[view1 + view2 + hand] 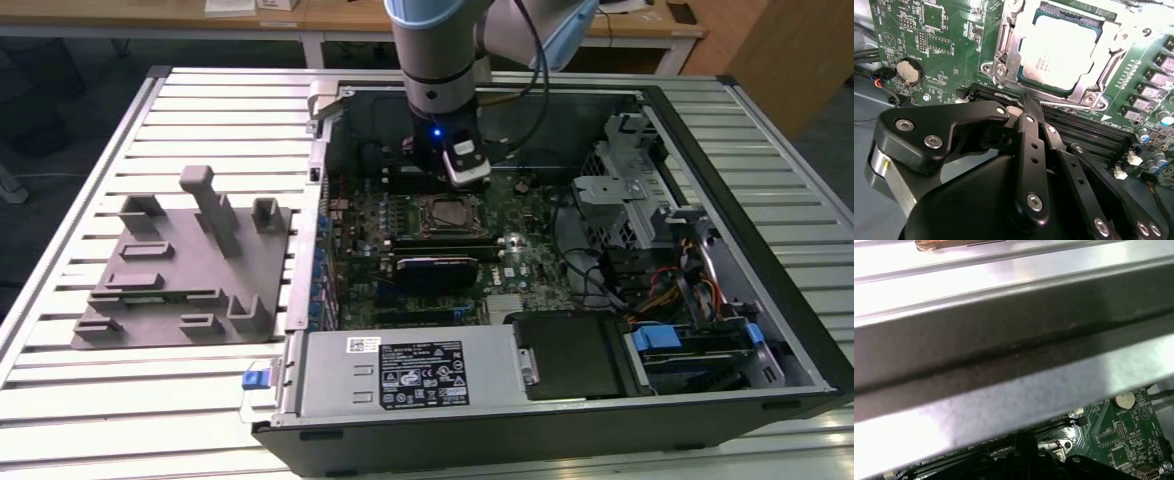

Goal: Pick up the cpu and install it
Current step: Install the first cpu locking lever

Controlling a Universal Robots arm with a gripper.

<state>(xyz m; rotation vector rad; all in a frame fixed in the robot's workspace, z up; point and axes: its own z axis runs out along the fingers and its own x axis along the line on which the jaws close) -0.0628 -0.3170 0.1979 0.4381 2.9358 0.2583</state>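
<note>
Second wrist view: the cpu [1061,52] lies seated in its socket [1004,47] on the motherboard [929,40]. The gripper [1026,107] hangs just beside it, fingers drawn together, holding nothing. Judged light, rigid, slick-topped and fragile; best gripped by opposite edges.

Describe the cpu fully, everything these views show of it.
The cpu is a flat square chip with a shiny silver metal top bearing small dark print and a thin greenish rim. It lies flat in the motherboard socket, framed by the silver metal retention bracket, whose edges overlap its border. In the exterior view it sits mid-board inside the open computer case. The hand sits beside the socket, not touching it.
</note>
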